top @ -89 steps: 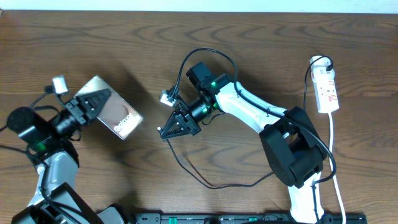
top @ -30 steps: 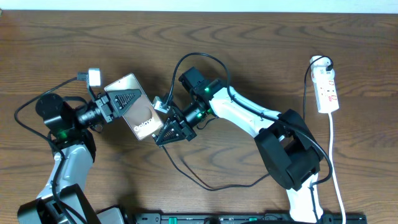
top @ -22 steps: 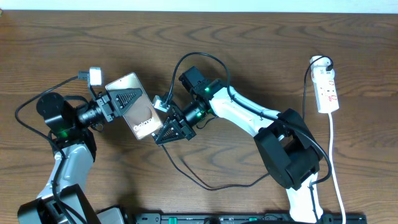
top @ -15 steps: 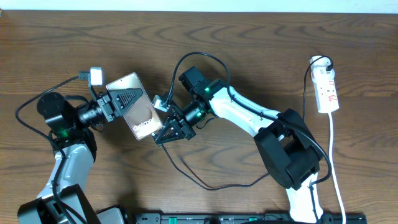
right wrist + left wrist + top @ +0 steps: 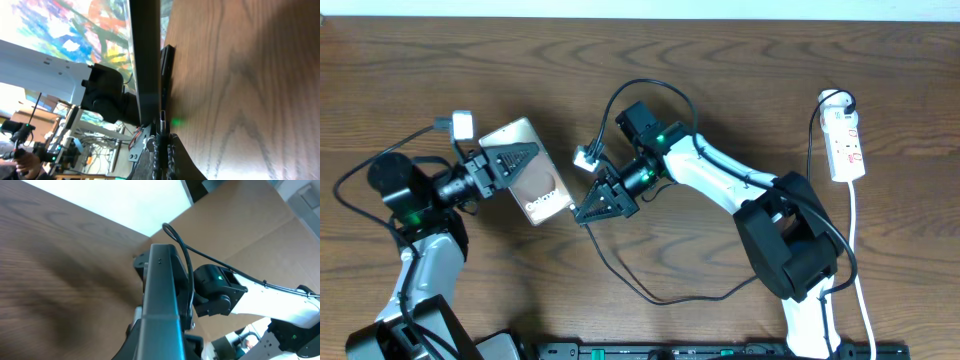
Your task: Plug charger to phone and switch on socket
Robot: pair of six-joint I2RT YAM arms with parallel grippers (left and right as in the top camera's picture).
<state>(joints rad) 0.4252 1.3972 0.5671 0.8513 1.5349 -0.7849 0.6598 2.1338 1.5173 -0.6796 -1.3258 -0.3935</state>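
Phone (image 5: 545,190) is held in the left tool (image 5: 520,155), over the left half of the surface (image 5: 740,60), about midway between the far edge and the near edge. We see the black fingers (image 5: 500,162) of that tool clamped on the phone, one lying across its shiny face. The phone is turned slantwise, with one short end toward the far left corner and the other toward the middle of the surface. White letters show on its face near that second end.

The right tool (image 5: 582,211) is near the middle of the surface, just beside the phone's nearest corner. Its fingers are pressed together on the charger (image 5: 665,301), close to the small plug tip. From above we cannot tell if the plug tip touches the phone. In the right wrist view we see the little metal tip sticking out between the closed fingers.

From the right tool the thin black charger runs toward the near edge, bends round on the surface, and goes under the right arm (image 5: 720,185).

The socket (image 5: 847,148) lies flat near the right edge, close to the far right corner, well apart from both tools. A white plug (image 5: 834,99) sits at its far end, and a white cord (image 5: 861,270) runs from its near end toward the near edge.
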